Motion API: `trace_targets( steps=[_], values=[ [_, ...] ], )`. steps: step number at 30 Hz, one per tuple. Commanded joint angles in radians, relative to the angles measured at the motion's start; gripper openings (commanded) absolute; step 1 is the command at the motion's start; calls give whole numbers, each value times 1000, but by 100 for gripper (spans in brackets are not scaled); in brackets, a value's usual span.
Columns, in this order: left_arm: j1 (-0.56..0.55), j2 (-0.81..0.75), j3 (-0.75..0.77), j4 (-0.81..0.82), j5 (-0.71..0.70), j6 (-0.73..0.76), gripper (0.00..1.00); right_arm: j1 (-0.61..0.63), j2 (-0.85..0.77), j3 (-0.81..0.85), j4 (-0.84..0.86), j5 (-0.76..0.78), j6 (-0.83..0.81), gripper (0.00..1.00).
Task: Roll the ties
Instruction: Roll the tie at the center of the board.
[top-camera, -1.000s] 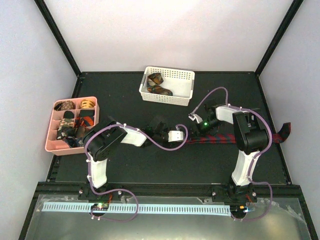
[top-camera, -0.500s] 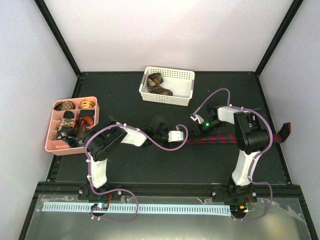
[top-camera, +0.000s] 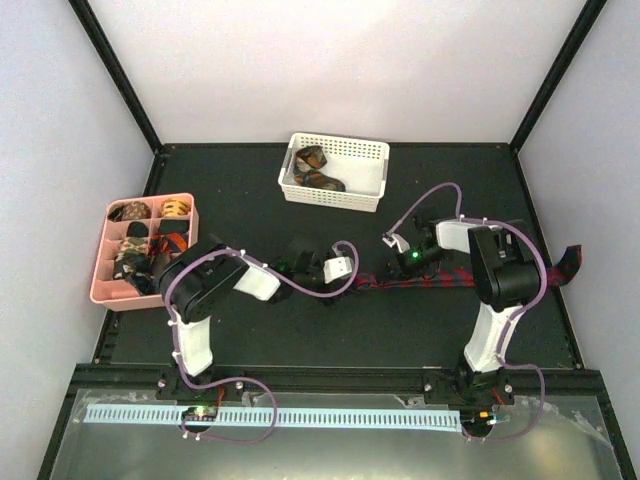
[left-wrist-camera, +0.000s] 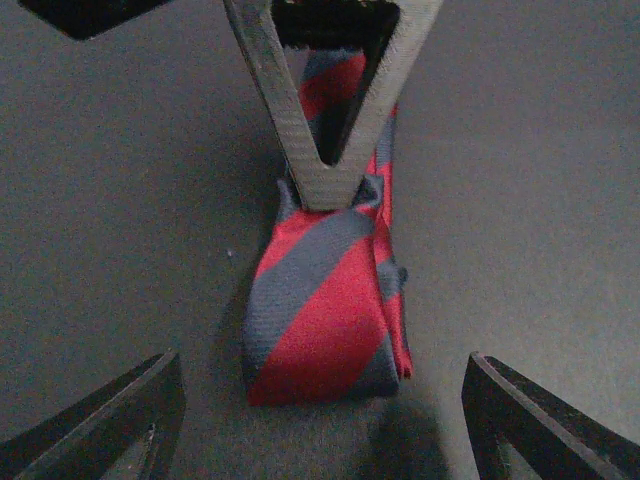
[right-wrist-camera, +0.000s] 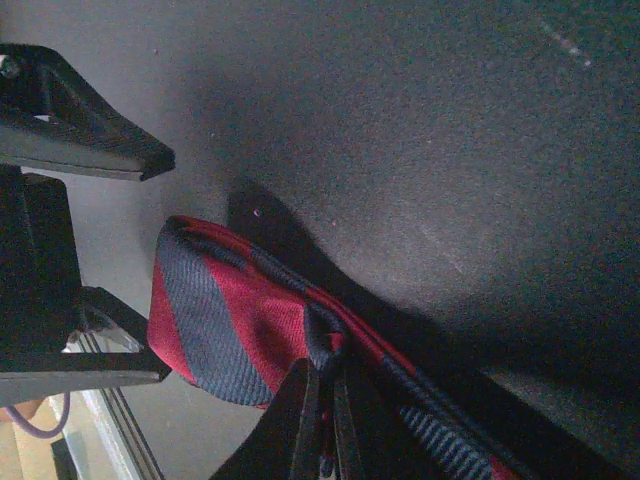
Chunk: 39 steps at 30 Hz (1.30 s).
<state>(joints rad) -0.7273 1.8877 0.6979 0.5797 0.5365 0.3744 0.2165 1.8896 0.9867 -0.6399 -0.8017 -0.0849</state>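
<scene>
On the black tabletop (top-camera: 250, 330), a red-and-slate diagonally striped fabric necktie (left-wrist-camera: 322, 310) lies stretched left to right in front of both arms. Its narrow end is doubled over into a first short fold, and its far end reaches past the table's right edge. The right gripper (right-wrist-camera: 322, 412) is clenched on the strip just behind that fold, pinning it to the surface. The left gripper (left-wrist-camera: 320, 365) is spread wide and holds nothing, one finger on each side of the folded end.

The roll looks barely begun, one turn at most. A clean result probably depends on the left fingers closing squarely across the fold, flush with both edges, so the coil starts straight rather than as a cone. The right-hand pinch should keep the strip taut and flat, then let go or slide back as each turn takes up cloth. The fabric looks slick and springy, so a loose first turn may unfold once it is released. The overhanging far end may also drag and skew the strip.

Beyond it, a white slotted plastic basket (top-camera: 340, 147) at the back holds brown patterned ties (top-camera: 318, 180). A pink compartmented plastic tray (top-camera: 150, 198) at the left holds coiled patterned ties (top-camera: 130, 212).
</scene>
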Motion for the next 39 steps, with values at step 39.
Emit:
trace_targets(
  steps=[39],
  values=[
    [-50, 244, 234, 149, 123, -203, 42, 16, -5, -76, 92, 78, 37, 2]
  ],
)
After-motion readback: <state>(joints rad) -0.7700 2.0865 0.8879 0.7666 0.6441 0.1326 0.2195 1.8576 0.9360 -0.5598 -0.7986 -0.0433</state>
